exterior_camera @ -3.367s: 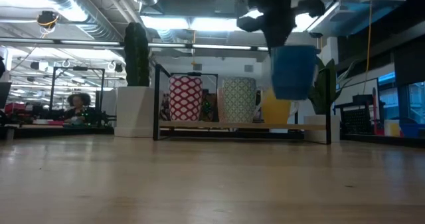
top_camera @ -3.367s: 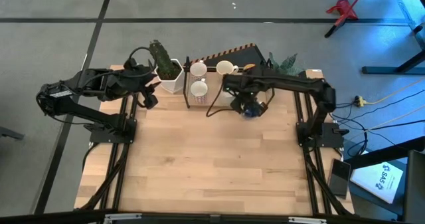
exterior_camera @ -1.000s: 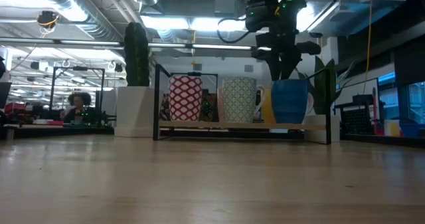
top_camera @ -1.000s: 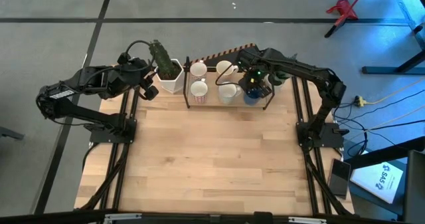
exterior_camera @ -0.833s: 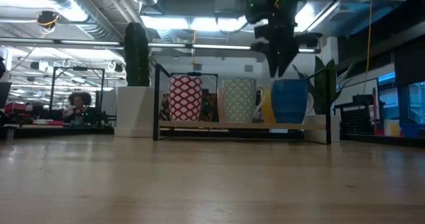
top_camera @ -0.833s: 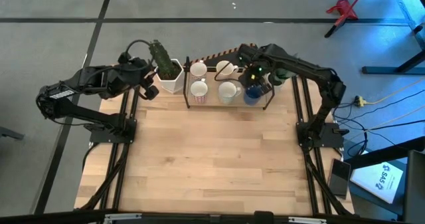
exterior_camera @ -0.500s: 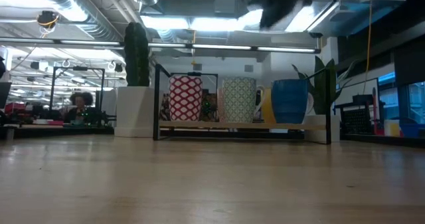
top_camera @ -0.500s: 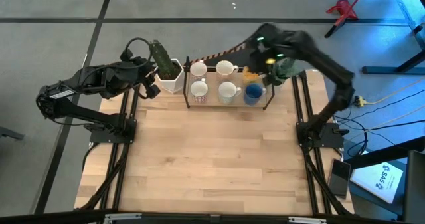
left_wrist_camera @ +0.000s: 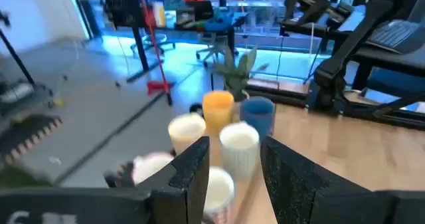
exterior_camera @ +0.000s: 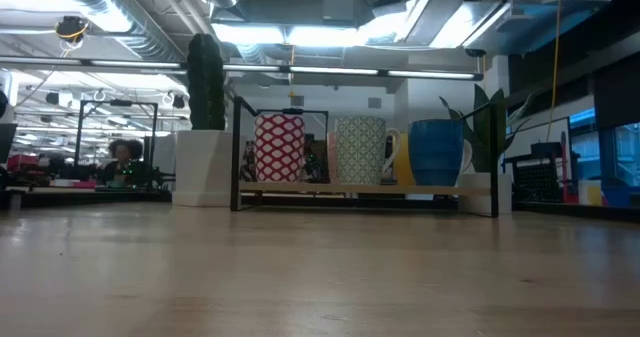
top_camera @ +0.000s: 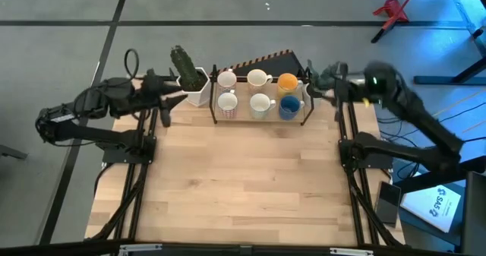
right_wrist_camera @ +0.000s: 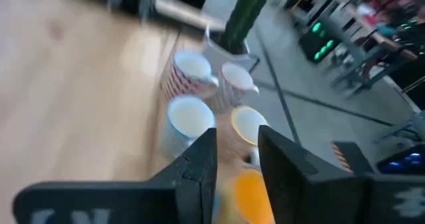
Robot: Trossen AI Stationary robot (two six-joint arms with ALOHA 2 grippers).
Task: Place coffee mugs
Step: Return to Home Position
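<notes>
Right fingers (right_wrist_camera: 192, 177) have withdrawn, apparently clear of the blue mug (top_camera: 288, 107).

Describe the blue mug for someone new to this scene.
A black rack at the table's far edge holds six mugs in two rows. The blue mug ends the front row by the right arm. Its neighbours are a white mug and an orange mug.

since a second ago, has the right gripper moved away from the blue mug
Yes. In the high view the right gripper has pulled back from over the blue mug to just past the right end of the rack, fingers open.
</notes>
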